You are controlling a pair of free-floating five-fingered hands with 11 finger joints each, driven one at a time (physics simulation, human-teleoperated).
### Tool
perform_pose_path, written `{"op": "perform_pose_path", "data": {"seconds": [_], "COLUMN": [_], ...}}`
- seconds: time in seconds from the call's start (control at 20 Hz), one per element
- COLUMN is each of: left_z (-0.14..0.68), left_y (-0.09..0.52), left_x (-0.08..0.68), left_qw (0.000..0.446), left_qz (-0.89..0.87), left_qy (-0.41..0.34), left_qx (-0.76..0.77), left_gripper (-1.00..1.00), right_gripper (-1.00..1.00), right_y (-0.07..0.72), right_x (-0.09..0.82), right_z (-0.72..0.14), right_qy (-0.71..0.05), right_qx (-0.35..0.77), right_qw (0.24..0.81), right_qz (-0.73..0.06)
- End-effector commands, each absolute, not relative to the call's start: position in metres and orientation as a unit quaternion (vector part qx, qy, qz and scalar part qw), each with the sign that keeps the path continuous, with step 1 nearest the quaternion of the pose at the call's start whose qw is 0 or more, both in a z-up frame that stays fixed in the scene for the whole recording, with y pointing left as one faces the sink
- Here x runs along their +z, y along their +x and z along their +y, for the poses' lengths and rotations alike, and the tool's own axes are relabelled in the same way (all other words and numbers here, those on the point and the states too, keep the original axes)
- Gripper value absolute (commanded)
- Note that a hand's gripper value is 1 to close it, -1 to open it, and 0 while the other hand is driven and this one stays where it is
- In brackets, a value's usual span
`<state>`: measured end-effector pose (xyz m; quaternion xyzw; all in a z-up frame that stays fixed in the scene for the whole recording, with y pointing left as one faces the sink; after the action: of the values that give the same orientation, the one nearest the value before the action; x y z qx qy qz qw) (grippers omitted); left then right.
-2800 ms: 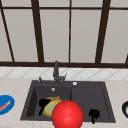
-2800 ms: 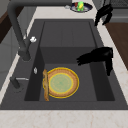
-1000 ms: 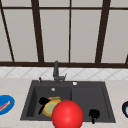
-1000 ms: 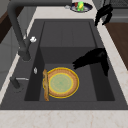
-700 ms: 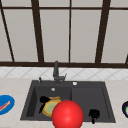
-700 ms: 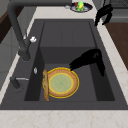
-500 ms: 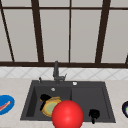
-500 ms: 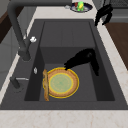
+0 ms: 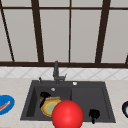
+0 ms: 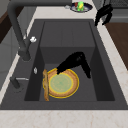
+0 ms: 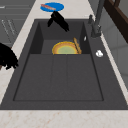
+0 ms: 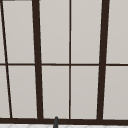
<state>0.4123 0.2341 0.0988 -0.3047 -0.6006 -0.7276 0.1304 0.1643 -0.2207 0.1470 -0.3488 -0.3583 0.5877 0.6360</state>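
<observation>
While no brand, label or writing is readable anywhere, the front view is showing a dark single-basin sink set in a pale stone counter below a tall window with dark frames. The left hand is hovering over the basin, fingers loosely spread and pointing down at the yellow plate, gripping nothing. A red ball is sitting in front of the plate and covering part of it. The right hand is hanging at the sink's front right edge; its fingers cannot be judged there. A blue plate is lying on the counter at the far left.

Seen from the left side, the left hand is arching just above the plate's far rim, fingers extended downward; contact cannot be confirmed. A wooden utensil is leaning along the plate's edge nearest the tap. The right hand is floating beyond the sink, fingers drooping.

From the right side, the left hand is hanging beyond the plate.

The upper view is showing window panes.
</observation>
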Motion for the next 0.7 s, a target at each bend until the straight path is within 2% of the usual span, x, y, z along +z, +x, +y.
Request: {"op": "perform_pose_path", "data": {"seconds": [0.0, 0.65], "left_z": [0.246, 0.269], "left_y": [0.425, 0.468], "left_x": [0.089, 0.040], "left_qw": [0.179, 0.234], "left_qz": [-0.583, -0.587], "left_qy": [-0.324, -0.342], "left_qx": [-0.723, -0.695], "left_gripper": [-1.00, -1.00], "right_gripper": [0.00, 0.00], "right_y": [0.164, 0.164], "right_x": [0.147, 0.147], "right_z": [-0.221, -0.221], "right_qy": [-0.349, -0.349], "right_qx": [0.588, 0.588], "right_qw": [0.636, 0.636], "right_qz": [-0.358, -0.358]}}
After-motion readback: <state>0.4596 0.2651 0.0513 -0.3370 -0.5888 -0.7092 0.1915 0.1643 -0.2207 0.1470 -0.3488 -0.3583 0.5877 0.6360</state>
